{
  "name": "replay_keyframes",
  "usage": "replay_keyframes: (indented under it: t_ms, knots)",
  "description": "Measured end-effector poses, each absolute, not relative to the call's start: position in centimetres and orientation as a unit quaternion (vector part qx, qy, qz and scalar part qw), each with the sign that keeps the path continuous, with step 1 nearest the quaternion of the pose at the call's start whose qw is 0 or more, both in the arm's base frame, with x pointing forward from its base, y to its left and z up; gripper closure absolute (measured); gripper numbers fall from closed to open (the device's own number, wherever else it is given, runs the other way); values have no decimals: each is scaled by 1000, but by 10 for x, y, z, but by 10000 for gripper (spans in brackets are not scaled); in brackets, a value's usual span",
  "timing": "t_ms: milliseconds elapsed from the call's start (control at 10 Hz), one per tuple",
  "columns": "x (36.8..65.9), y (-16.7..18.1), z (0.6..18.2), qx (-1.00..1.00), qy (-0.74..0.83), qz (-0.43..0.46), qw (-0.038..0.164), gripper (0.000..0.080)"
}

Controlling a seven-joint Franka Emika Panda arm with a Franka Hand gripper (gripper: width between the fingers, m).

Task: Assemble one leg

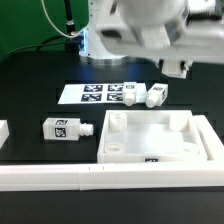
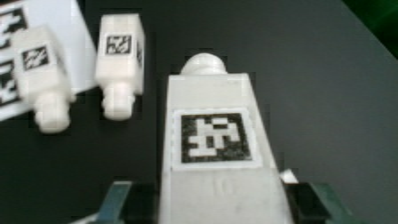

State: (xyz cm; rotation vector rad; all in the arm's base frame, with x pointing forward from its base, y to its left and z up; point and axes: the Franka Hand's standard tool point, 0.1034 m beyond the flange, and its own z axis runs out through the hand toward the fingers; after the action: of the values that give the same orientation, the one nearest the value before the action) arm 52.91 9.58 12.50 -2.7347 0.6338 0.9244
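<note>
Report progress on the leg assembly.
Done: nothing joined; the tray-like piece shows no leg fitted. In hand: the claw straddles one leg; grip unclear. Left: fitting it; three other legs lie loose.

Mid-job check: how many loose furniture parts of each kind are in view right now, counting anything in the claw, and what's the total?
Legs: 4, three lying free, plus one leg in the claw
Tray-like piece: 1
Total: 5
</note>
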Motion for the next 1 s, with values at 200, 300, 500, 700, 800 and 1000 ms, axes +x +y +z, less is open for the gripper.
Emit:
replay_keyframes:
  t_ms: [200, 300, 500, 700, 800, 1000]
  knots:
    - [535, 100, 124, -939, 217, 249, 91, 511]
    - [537, 98, 121, -951, 206, 216, 79, 511]
    - [567, 83, 125, -974, 161, 151, 43, 511]
    - [601, 82, 143, -987, 131, 84, 40, 511]
    - [613, 90, 148, -991, 125, 36, 37, 511]
    - [611, 92, 143, -991, 127, -14, 41, 511]
